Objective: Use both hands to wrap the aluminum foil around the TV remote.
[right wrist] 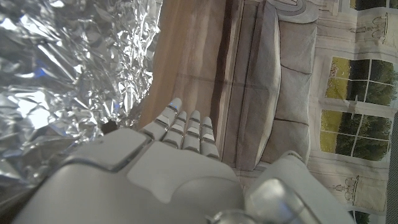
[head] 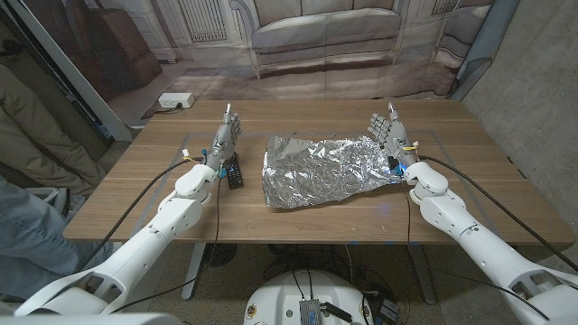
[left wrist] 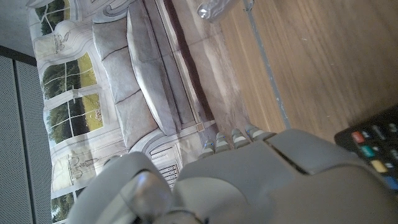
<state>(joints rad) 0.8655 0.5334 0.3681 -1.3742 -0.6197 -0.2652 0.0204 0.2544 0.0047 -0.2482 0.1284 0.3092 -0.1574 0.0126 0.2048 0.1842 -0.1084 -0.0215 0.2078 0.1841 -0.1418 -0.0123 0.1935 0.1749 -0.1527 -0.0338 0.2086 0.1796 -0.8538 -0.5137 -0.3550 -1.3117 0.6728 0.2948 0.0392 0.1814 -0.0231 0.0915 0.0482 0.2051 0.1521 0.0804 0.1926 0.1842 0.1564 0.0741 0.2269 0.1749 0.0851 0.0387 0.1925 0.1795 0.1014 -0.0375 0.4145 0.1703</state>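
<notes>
A crumpled sheet of aluminum foil (head: 316,171) lies spread in the middle of the wooden table (head: 163,203). The black TV remote (head: 234,171) lies left of the foil, apart from it, close beside my left hand (head: 226,137). That hand stands with its fingers straight and holds nothing. In the left wrist view the remote's coloured buttons (left wrist: 373,146) show beside the hand (left wrist: 249,174), and a corner of the foil (left wrist: 217,7) lies farther off. My right hand (head: 390,135) stands at the foil's right edge, fingers extended and empty. The right wrist view shows the foil (right wrist: 62,81) beside that hand (right wrist: 168,162).
A white box (head: 176,100) sits on the table's far left corner. A printed backdrop of a sofa (head: 325,32) hangs behind the table. A person's trouser leg (head: 27,230) shows at the left edge.
</notes>
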